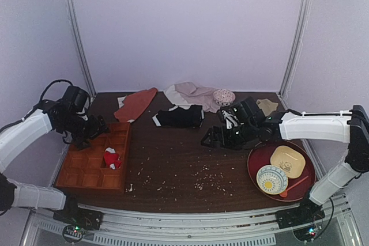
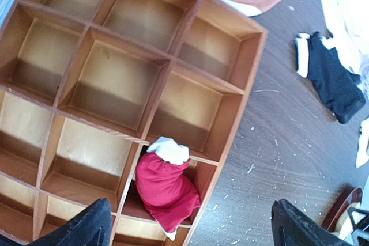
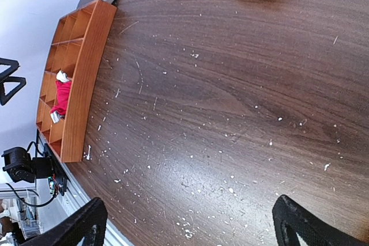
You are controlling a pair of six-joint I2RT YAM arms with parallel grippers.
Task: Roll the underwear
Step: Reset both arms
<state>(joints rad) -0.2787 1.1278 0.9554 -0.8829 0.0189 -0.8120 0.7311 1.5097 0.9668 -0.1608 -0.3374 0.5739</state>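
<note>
- Two grippers to log, both released; we go from left to right.
- Left gripper (image 2: 189, 229): fingers spread wide with nothing between them. It hovers above the right side of the wooden divided tray (image 1: 123, 168).
- Underwear (image 2: 167, 191): a red bundle sitting in a compartment along the tray's right-hand edge. Its white waistband end rests on a divider, and neither gripper touches it.
- Judgement: the rolling looks done and the bundle is stowed. The roll is loose rather than tight, and one end rides over the divider.
- Black briefs (image 1: 179, 117): lying unrolled on the table (image 1: 173, 162), well apart from the tray.
- Right gripper (image 3: 190, 223): jaws wide and empty over bare, crumb-strewn wood, near the round red plate (image 1: 253, 171).
- Left to do, as we judge: little for the red pair, perhaps tucking it fully in. We cannot tell whether the other garments belong to the task.
</note>
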